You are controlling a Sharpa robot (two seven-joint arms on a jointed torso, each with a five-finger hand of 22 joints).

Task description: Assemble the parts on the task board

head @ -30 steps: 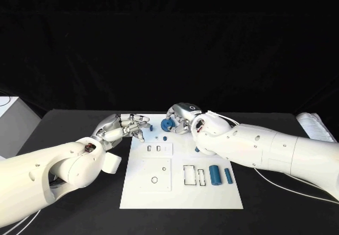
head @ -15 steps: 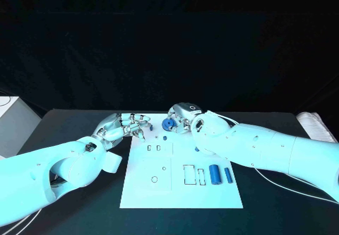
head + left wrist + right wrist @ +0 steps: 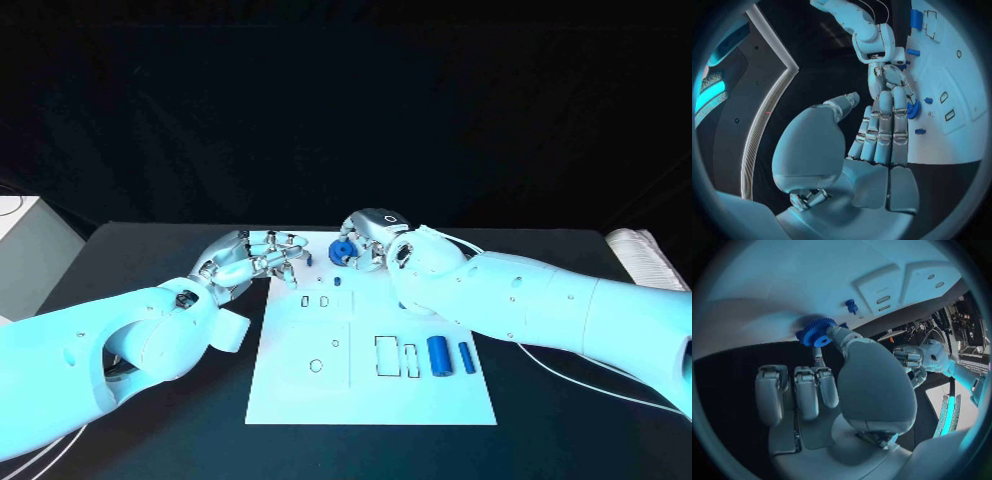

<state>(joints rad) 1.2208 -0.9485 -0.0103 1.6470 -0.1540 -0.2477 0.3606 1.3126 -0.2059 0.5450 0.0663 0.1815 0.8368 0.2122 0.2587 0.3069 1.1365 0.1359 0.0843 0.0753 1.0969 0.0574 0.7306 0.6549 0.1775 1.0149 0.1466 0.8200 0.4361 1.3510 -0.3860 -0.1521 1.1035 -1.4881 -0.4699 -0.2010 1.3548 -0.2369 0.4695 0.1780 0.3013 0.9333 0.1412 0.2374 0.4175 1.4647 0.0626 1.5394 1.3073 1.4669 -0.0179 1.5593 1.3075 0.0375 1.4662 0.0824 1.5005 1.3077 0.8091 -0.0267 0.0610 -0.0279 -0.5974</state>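
Head camera looking down over the task board (image 3: pixel 372 380), wrist cameras close behind each hand (both share the board's far edge)

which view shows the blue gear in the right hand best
The right wrist view: the blue gear sits partly covered by the thumb at the right hand's fingertips, teeth and centre hole visible. The head view shows it small, partly hidden by that hand. The left wrist view shows a sliver behind the left hand's fingers.

Matt white task board (image 3: pixel 368 390), matt black table (image 3: pixel 159 270), blue plastic-looking gear (image 3: pixel 816 332), glossy white arm shells, metallic silver right hand (image 3: pixel 371 240)
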